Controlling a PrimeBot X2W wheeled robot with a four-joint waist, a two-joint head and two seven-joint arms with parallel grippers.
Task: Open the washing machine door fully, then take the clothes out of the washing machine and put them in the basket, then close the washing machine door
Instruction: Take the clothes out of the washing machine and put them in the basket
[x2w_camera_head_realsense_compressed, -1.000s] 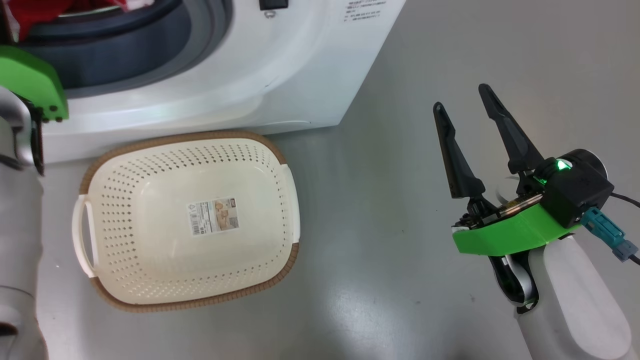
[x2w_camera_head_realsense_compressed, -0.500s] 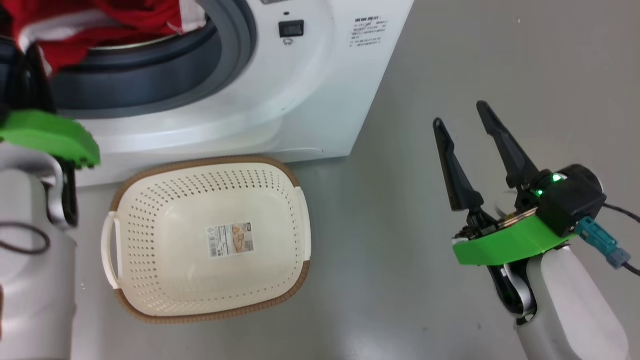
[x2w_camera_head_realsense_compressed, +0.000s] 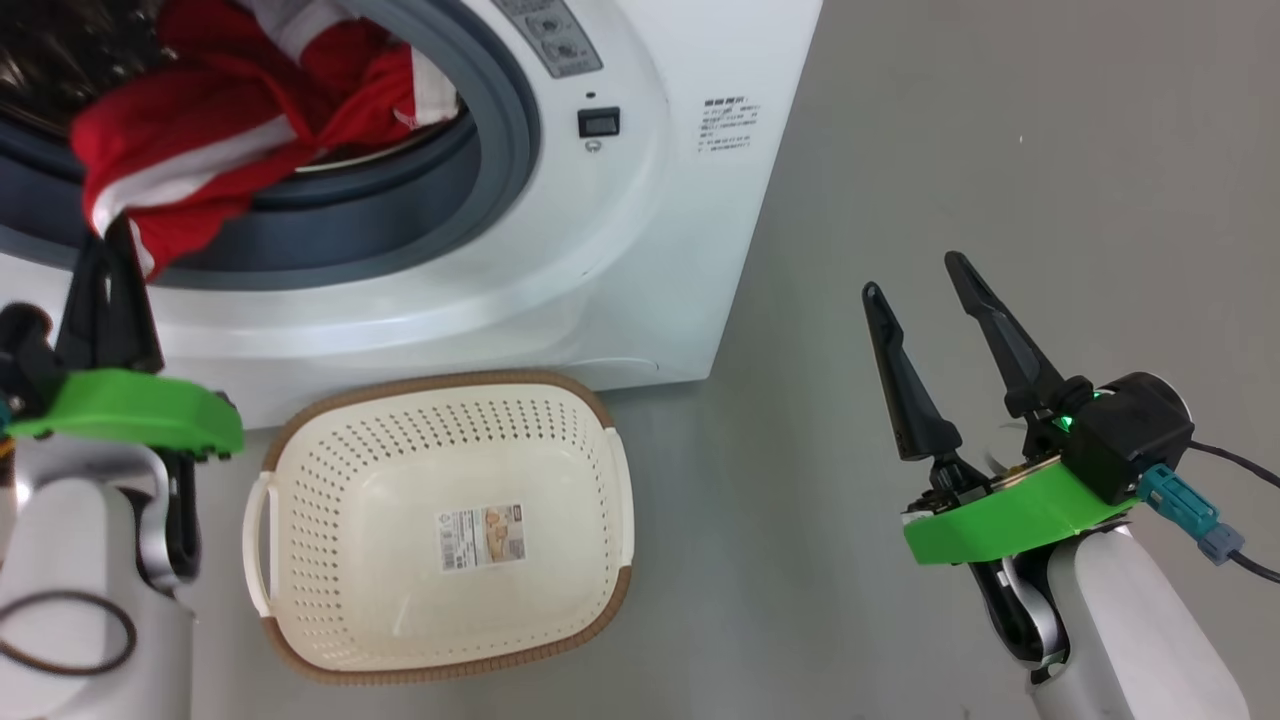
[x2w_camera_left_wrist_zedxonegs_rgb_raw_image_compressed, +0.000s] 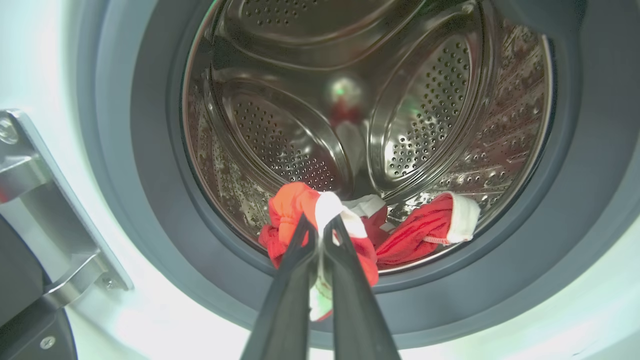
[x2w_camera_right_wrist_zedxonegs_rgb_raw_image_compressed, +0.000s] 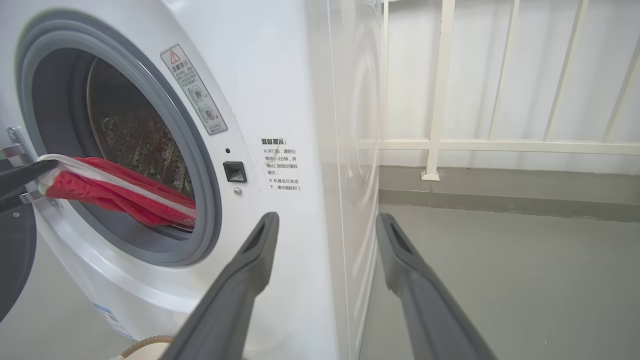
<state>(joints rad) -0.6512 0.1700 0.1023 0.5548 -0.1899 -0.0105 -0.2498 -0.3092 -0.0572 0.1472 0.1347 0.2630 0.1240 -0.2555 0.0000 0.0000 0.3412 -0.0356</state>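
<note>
Dragging clothes (x2w_camera_head_realsense_compressed: 185, 150) farther over washing machine (x2w_camera_head_realsense_compressed: 660, 260) rim, left jaws clamped.

Red clothes (x2w_camera_head_realsense_compressed: 185, 165) draped over washing machine (x2w_camera_head_realsense_compressed: 640, 260) rim

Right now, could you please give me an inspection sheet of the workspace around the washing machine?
Surface: grey floor, smooth.
Job's things: washing machine door swung open; washing machine with steel drum exposed; red clothes draped over its rubber ring, partly out; basket empty, on the floor before it.
Clutter: nothing seen.
Grippers: left gripper shut on the clothes; right gripper open, empty.
Cables: black cable and teal connector at the right wrist; black loop on the left forearm.
Surroundings: white railing beside the machine.
</note>
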